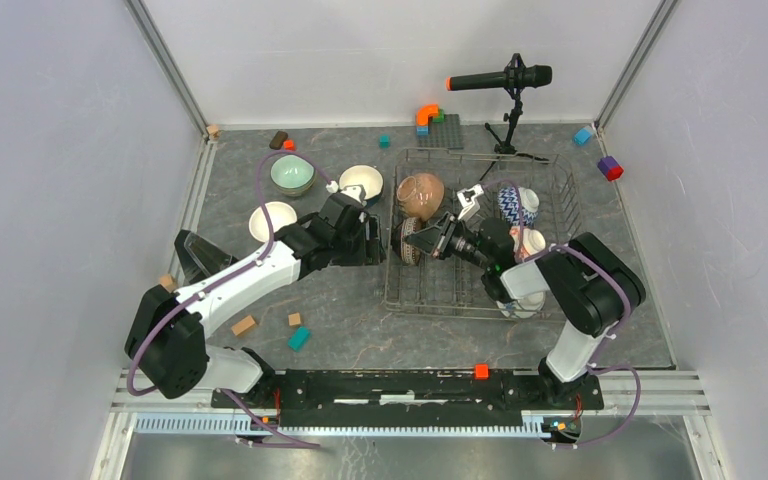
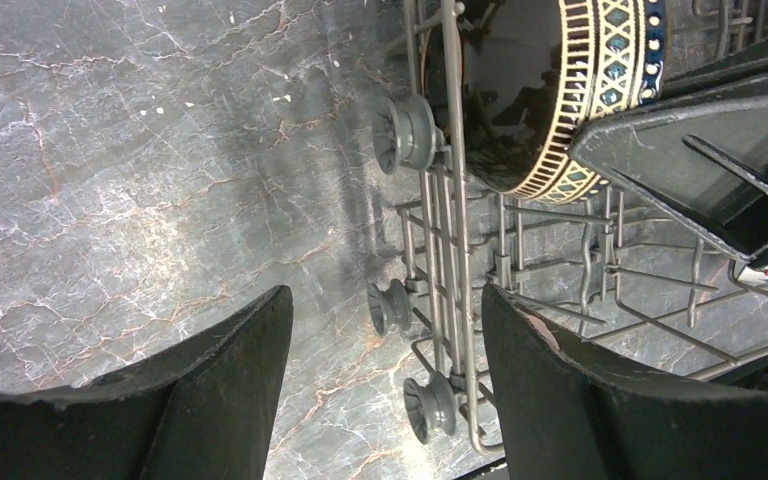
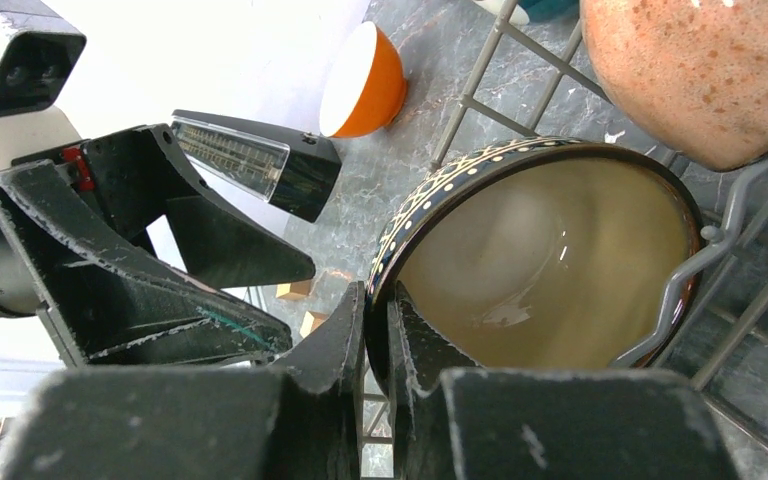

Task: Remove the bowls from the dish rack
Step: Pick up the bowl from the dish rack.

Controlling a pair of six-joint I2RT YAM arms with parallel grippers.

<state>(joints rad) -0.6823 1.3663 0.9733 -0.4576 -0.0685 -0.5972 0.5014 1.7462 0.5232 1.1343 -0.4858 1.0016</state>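
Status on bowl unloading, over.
Right hand shut on rim of dark patterned bowl, in dish rack. Left hand open at rack edge. Wire tine crosses bowl rim.

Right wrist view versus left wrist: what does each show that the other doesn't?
Right wrist only: the tan inside of the dark patterned bowl, an orange bowl on the table, a speckled bowl. Left wrist only: the dish rack and its round feet below the open left gripper. Both: the right gripper shut on that bowl, rack wires, table.
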